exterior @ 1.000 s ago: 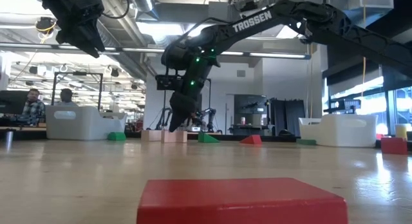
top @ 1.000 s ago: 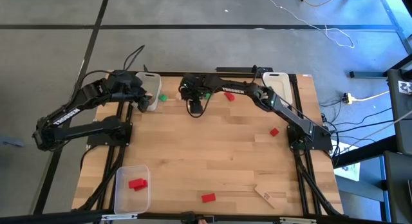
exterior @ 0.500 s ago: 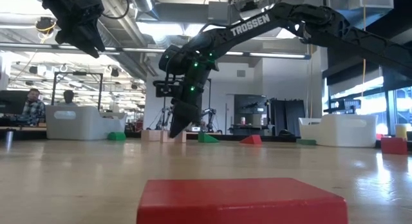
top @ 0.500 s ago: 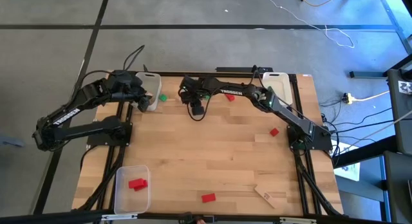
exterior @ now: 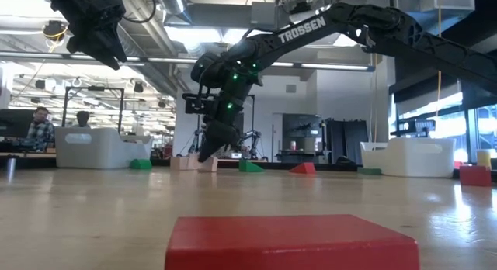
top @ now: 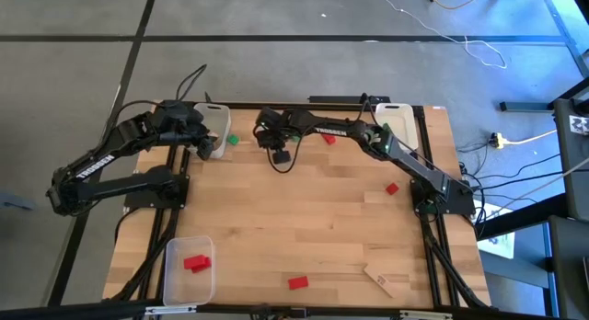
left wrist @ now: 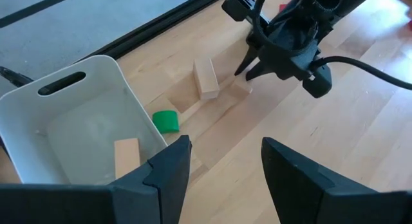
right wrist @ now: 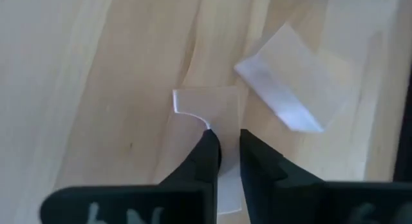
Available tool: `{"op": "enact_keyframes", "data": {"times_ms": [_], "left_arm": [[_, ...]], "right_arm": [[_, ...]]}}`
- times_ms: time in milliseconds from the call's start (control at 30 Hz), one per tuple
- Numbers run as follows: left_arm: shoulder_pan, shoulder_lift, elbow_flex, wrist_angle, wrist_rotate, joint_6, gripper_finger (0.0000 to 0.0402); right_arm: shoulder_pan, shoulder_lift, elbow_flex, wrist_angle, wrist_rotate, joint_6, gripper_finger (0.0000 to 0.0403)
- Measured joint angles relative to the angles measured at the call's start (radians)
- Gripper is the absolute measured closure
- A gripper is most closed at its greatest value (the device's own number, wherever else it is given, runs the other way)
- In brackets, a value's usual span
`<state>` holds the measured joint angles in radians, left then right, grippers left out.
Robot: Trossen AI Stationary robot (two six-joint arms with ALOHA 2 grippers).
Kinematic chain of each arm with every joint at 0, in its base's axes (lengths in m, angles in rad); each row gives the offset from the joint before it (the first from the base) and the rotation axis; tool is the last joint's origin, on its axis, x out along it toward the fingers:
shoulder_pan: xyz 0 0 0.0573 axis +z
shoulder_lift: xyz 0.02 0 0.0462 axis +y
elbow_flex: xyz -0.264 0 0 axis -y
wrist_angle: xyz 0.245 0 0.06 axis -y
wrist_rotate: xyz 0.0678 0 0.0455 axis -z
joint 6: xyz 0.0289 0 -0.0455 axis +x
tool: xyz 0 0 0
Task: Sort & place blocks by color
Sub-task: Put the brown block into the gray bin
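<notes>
Right pincer (right wrist: 224, 153), fingers nearly closed, grips a pale natural-wood block (right wrist: 206, 111) on the wooden surface (top: 304, 228). Left pincer (left wrist: 222, 166) waits open.

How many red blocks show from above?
4 red blocks: one in the clear bin, one near the front edge, one by the right arm's base, one far back beside it. Arms may hide others.

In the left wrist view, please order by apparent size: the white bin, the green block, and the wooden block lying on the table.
1. white bin, clearly largest.
2. wooden block on the table.
3. green block, a little smaller than the wooden one; they lie at similar depth, so this seems reliable.
</notes>
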<state>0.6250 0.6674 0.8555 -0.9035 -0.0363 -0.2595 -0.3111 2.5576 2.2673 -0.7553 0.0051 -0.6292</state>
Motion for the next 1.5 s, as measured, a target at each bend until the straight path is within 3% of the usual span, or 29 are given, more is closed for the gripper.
{"op": "enact_keyframes", "data": {"times_ms": [367,700,1000,1500], "left_arm": [[0.000,0.000,0.000,-0.001,0.008,-0.037,0.0219],[0.000,0.000,0.000,-0.001,0.068,0.427,0.0219],[0.000,0.001,0.000,-0.001,0.084,0.683,0.0219],[0.000,0.005,0.000,0.004,0.079,0.676,0.0219]], "right_arm": [[0.014,-0.015,0.087,0.058,0.107,0.000,0.0365],[0.060,-0.055,0.089,0.134,0.204,-0.004,0.0365],[0.105,-0.097,0.089,0.197,0.264,-0.005,0.0365],[0.149,-0.138,0.089,0.252,0.267,0.054,0.0365]]}}
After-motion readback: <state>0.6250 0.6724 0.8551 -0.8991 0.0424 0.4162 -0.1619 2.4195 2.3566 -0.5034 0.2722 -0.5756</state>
